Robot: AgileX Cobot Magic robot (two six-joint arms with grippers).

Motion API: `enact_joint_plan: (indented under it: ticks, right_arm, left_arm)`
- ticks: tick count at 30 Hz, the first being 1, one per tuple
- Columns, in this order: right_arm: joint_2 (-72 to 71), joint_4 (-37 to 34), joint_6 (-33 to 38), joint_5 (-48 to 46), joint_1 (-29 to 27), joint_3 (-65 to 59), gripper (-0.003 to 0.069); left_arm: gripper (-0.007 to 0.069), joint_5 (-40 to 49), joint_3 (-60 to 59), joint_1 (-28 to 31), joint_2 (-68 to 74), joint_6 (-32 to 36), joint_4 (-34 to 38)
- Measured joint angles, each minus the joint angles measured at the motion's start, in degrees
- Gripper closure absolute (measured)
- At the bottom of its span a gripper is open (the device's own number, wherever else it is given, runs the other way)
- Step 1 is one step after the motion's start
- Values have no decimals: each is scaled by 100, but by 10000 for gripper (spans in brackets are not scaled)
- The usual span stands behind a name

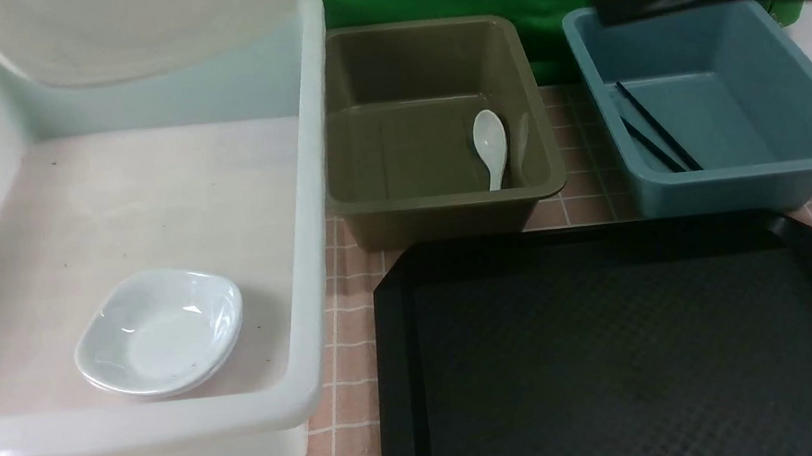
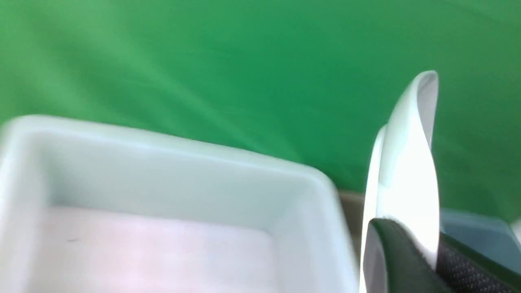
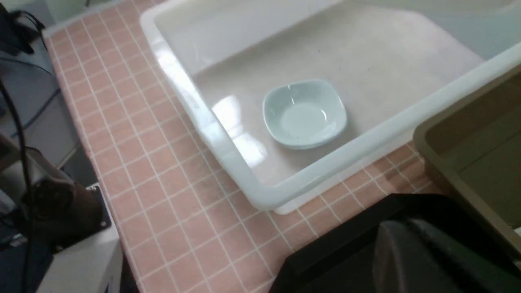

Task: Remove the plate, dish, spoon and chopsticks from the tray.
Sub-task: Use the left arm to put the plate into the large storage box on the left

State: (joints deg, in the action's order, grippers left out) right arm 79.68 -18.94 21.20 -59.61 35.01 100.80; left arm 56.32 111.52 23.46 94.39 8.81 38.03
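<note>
Plate [image 1: 123, 27]: tilted in the air over the far end of the white bin [image 1: 310, 193]
Left jaws: clamped on the plate's rim
Right jaws: closed, up over the far side of the blue bin [image 1: 803, 91]
Dish [image 1: 160, 332]: on the white bin's floor, near end
Spoon [image 1: 490, 146]: in the olive bin [image 1: 448, 199], by its right wall
Chopsticks [image 1: 659, 130]: side by side in the blue bin, left part
Tray [image 1: 619, 356]: on the counter [image 1: 351, 418], just in front of the olive and blue bins, beside the white bin
</note>
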Motion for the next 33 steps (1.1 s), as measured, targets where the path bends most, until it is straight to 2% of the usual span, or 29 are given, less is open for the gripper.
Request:
enact_joint_plan:
  ticks: [3, 7, 11, 13, 18, 27, 30, 33]
  right_arm:
    - [318, 341, -275, 8, 344, 261, 629]
    - [578, 430, -505, 60, 482, 544, 629]
    - [739, 474, -628, 72, 489, 670, 629]
    - [804, 501, -689, 72, 489, 680, 629]
    - [814, 578, -700, 78, 489, 684, 629]
    - [838, 678, -756, 141, 489, 690, 629]
    - [844, 982, -1081, 406, 489, 690, 629]
    - [893, 1531, -1716, 924, 489, 690, 629]
  left_arm:
    - [613, -565, -773, 392, 0, 54, 195]
    - [608, -1482, -1951, 456, 5, 120, 376]
    - [607, -2395, -2933, 391, 5, 155, 880]
    - [607, -3220, -3575, 274, 5, 163, 1353]
    - [607, -4362, -4174, -82, 113, 168, 1550]
    - [607, -4787, -4275, -587, 658, 150, 1578]
    - [607, -4739, -4275, -599, 816, 124, 1530]
    - [607, -4728, -4275, -599, 883, 103, 1377]
